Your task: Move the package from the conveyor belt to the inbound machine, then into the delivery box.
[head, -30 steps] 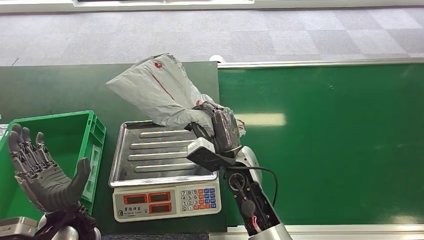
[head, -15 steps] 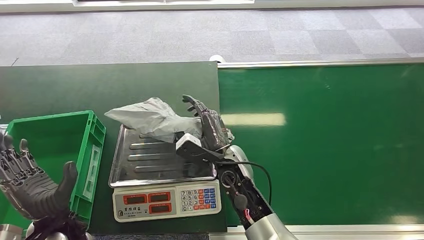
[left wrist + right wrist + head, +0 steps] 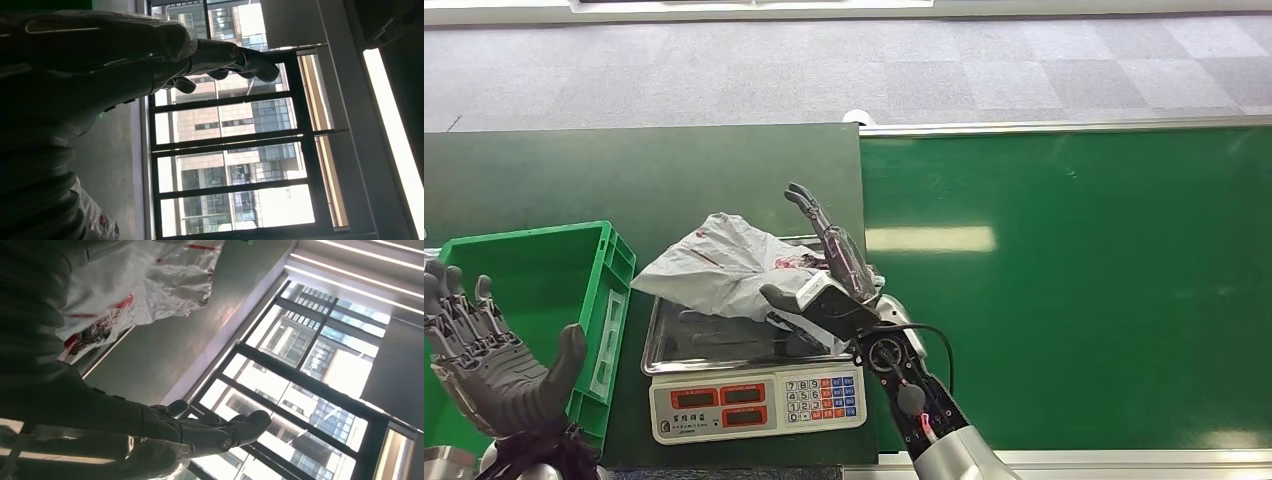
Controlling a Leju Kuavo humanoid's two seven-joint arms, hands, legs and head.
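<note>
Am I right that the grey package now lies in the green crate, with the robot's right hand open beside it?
Not quite. The package lies on the scale tray, not in the crate, as the head view shows. The right hand is indeed open beside it.

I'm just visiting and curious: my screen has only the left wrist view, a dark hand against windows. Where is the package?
Observer: In the head view the grey package lies on the metal tray of the scale.
Visitor: Is a hand holding it?
Observer: No; the right hand is open beside it, fingers straight.
Visitor: And the hand I see?
Observer: The left hand is open, raised by the green crate.
</note>
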